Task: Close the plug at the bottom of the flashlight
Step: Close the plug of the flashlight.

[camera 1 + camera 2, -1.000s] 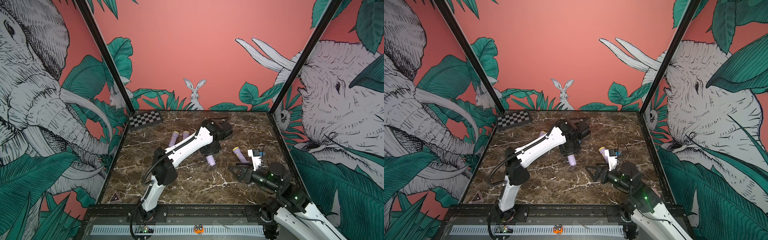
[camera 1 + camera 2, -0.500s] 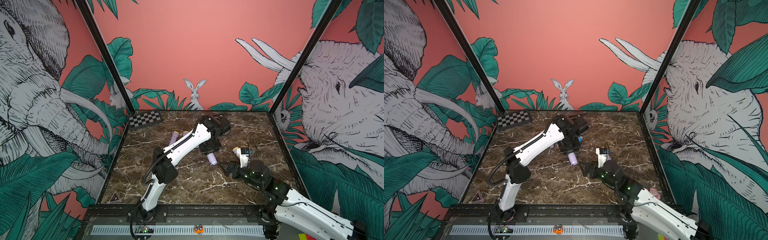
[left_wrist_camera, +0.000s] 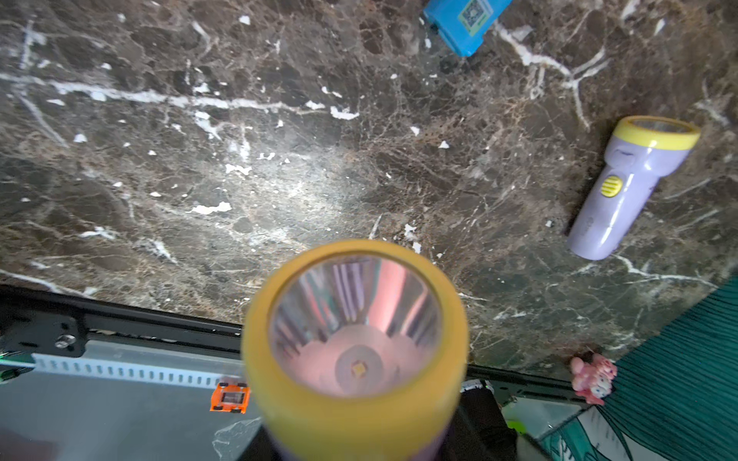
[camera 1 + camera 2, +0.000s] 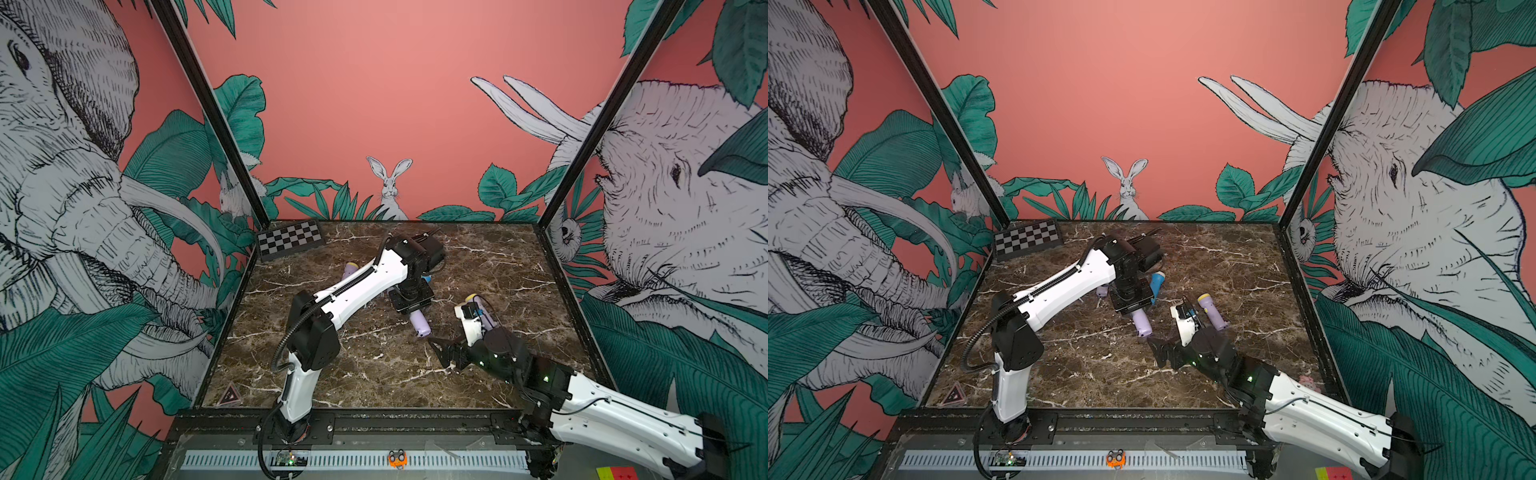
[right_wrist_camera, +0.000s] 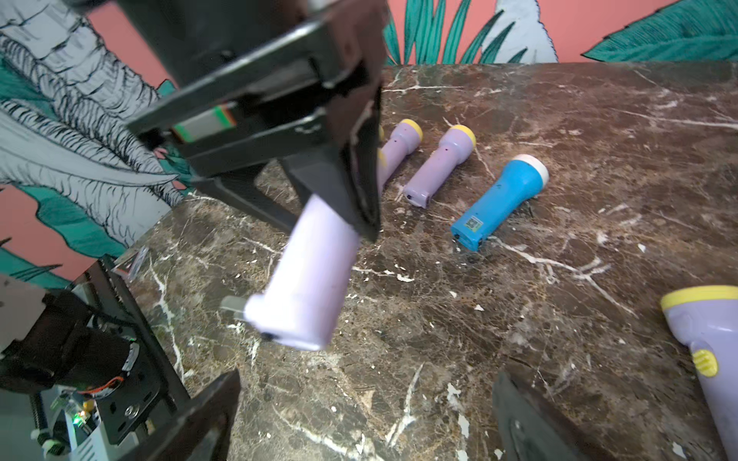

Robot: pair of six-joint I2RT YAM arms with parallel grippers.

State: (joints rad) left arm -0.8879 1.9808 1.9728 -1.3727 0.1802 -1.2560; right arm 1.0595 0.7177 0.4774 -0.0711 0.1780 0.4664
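My left gripper (image 4: 410, 306) is shut on a purple flashlight (image 4: 419, 326) (image 5: 307, 275) and holds it tilted above the marble table (image 4: 365, 374). Its yellow-rimmed head (image 3: 355, 351) fills the lower middle of the left wrist view and hides the jaws there. The flat bottom end points down toward the front. A small pale plug tab (image 5: 233, 307) sticks out sideways from that end. My right gripper (image 4: 440, 353) (image 5: 365, 383) stands open just in front of and below the bottom end, apart from it, with nothing between its fingers (image 5: 215, 403).
Another purple flashlight (image 4: 1212, 312) (image 5: 707, 351) lies beside my right wrist. A blue flashlight (image 4: 1157, 285) (image 5: 499, 199) and two purple ones (image 5: 439, 163) lie behind the left gripper. A checkerboard (image 4: 291, 240) sits at the back left corner, a pink toy (image 4: 1308, 383) at the front right edge.
My right arm has reached in leftward, bringing its open gripper close under the held flashlight's bottom end. The left gripper and its flashlight have hardly moved.
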